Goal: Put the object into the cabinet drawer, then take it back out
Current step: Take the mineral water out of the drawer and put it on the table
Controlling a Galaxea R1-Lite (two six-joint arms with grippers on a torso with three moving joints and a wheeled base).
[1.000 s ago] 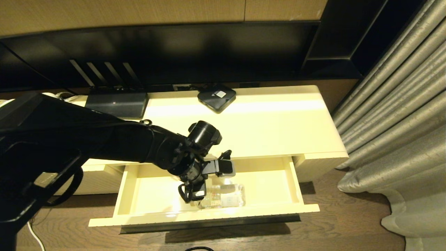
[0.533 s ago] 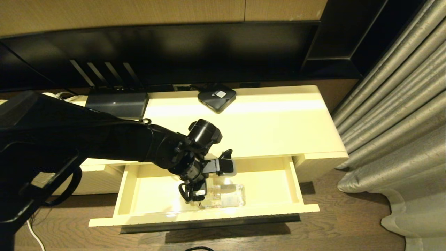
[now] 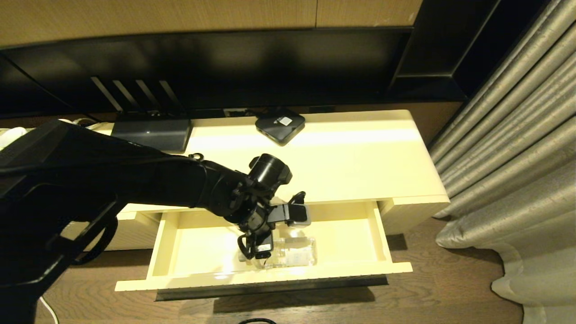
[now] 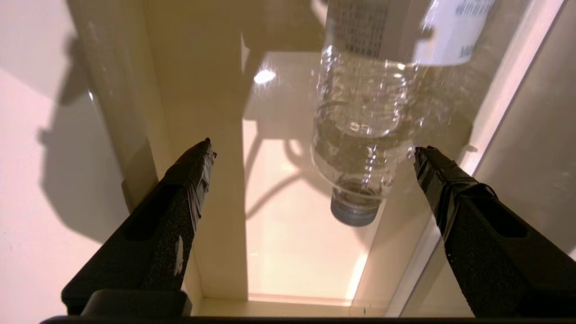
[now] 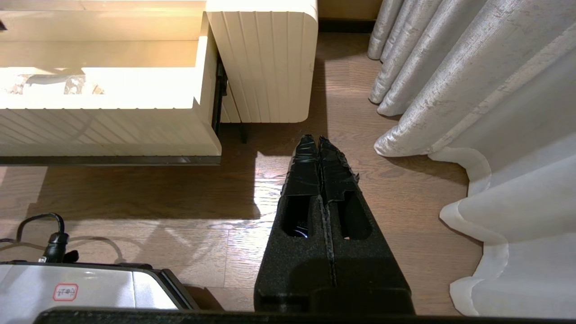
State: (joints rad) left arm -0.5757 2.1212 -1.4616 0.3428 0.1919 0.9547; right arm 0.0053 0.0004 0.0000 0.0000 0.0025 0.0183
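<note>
The cabinet drawer (image 3: 265,280) stands pulled out, cream inside. The object, a clear water bottle (image 3: 294,255) with a white label, lies on its side on the drawer floor near the front wall. My left gripper (image 3: 278,231) reaches down into the drawer over the bottle's neck end and is open. In the left wrist view the bottle (image 4: 364,108) points its cap (image 4: 355,211) toward the bottom of the picture. The left gripper (image 4: 312,150) has its jaws wide apart on either side of the bottle's shoulder, one fingertip (image 4: 427,164) close beside it. My right gripper (image 5: 318,140) hangs shut over the wooden floor.
A black square box (image 3: 280,126) and a dark grey device (image 3: 150,134) sit at the back of the cabinet top (image 3: 360,162). Grey curtains (image 3: 517,180) hang at the right. The ribbed drawer front (image 5: 103,130) shows in the right wrist view, with a cable (image 5: 49,238) on the floor.
My left arm has shifted a little to the right over the bottle. The bottle and the drawer have stayed where they were.
</note>
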